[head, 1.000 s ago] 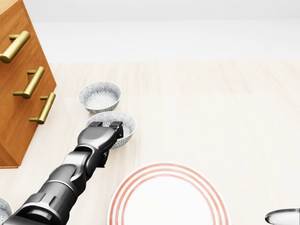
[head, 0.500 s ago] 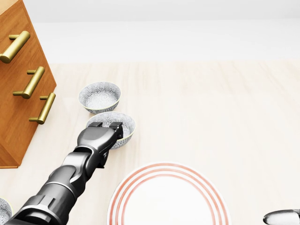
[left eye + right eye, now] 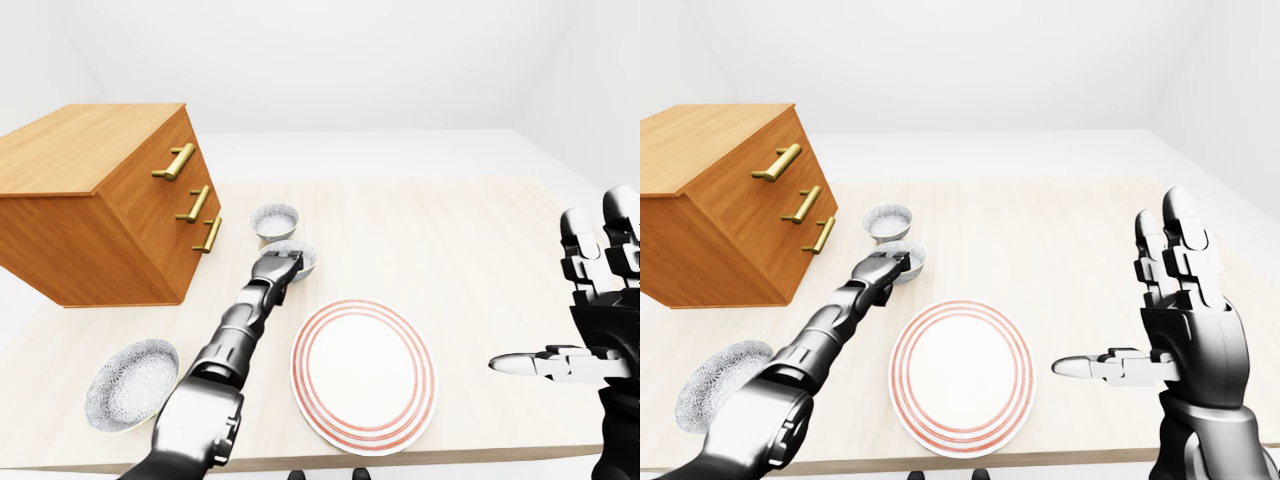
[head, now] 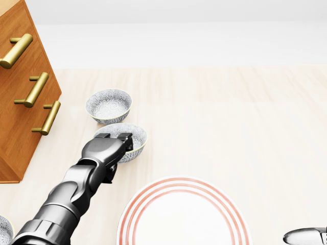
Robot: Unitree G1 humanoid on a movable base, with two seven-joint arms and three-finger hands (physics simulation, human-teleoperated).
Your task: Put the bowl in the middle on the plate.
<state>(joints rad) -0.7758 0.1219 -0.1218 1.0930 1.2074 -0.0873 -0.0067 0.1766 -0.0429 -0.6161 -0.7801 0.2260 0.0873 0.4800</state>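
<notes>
Looking over a pale wooden table from the robot's head cameras. Finding at the left-eye view's upper left a wooden chest of drawers with brass handles. Taking no part in the task, merely crowding the room beside the bowls.

Finding at bottom centre a red-ringed plate, lying bare as the target. Counting three patterned bowls in a slanting line: the near bowl by the table's bottom-left edge, the middle bowl, and the far bowl just beside it, near the chest. Sitting on the table up and left of the plate, not on it, in the case of the middle bowl.

Resting the left hand against that middle bowl, with dark fingertips hooking over its lower-left rim. Probably setting up a rim pinch for lifting. Hiding the thumb, so leaving it unclear whether the grip is closing.

Holding the right hand raised at the right, well apart from everything. Spreading its fingers, pointing the thumb leftward — idling, apparently held clear of the left arm's path.
</notes>
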